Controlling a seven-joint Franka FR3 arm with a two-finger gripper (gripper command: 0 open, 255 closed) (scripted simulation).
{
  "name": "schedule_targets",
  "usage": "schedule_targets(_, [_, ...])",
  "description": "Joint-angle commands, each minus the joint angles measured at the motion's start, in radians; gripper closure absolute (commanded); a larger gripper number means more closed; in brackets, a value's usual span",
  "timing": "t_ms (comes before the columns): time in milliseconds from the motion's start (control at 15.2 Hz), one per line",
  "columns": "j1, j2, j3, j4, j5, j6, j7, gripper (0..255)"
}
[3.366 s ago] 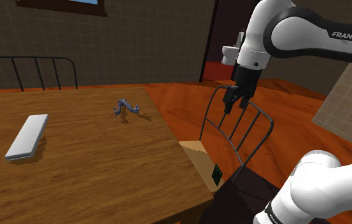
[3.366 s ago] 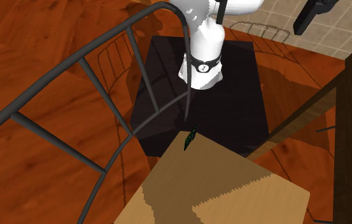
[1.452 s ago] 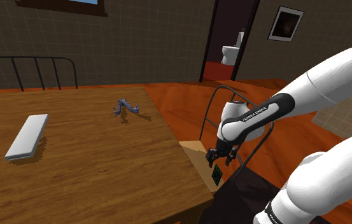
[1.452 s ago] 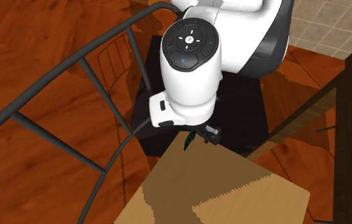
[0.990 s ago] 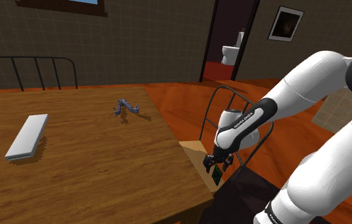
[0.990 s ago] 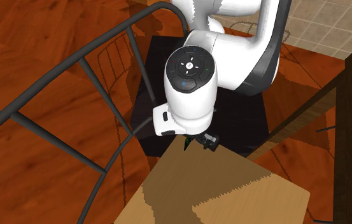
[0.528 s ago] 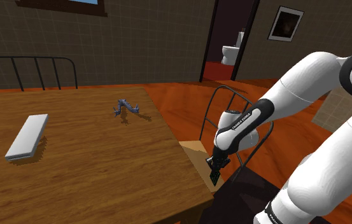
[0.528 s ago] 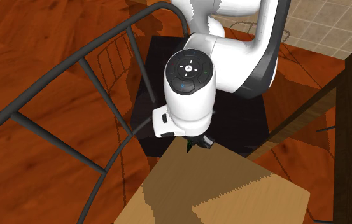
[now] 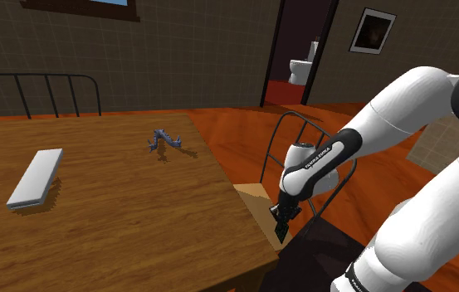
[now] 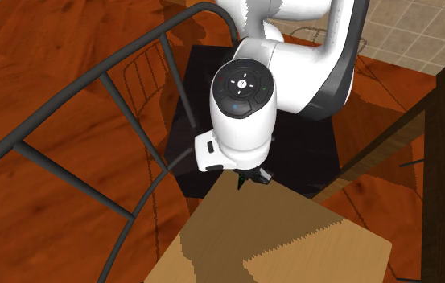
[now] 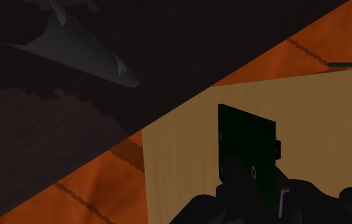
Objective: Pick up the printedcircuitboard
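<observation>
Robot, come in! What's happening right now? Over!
Black pincer shut on small dark green circuit board. Board at tan chair seat edge. Thin dark chair back close beside arm.

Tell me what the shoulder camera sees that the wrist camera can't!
Shoulder view: the brown wooden table with a flat white rectangular block and a small blue-grey spiky object on it, the white robot arm, and a doorway with a white toilet behind it.
Wrist view: a close look at the dark green rectangular circuit board, standing upright and clasped by the black pincer.
Both: the tan wooden chair seat, the orange floor and the pincer.
</observation>
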Motion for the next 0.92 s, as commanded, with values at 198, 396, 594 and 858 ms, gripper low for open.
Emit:
schedule_targets(198, [-0.031,-0.114,-0.005,-0.010,-0.030,-0.117,0.026,255])
schedule_targets(396, [-0.040,-0.174,0.000,-0.004,-0.041,-0.182,0.037,255])
schedule_targets(594, [-0.047,-0.229,0.004,0.004,-0.050,-0.246,0.045,255])
schedule_targets(858, [-0.051,-0.267,0.005,0.012,-0.056,-0.291,0.051,255])
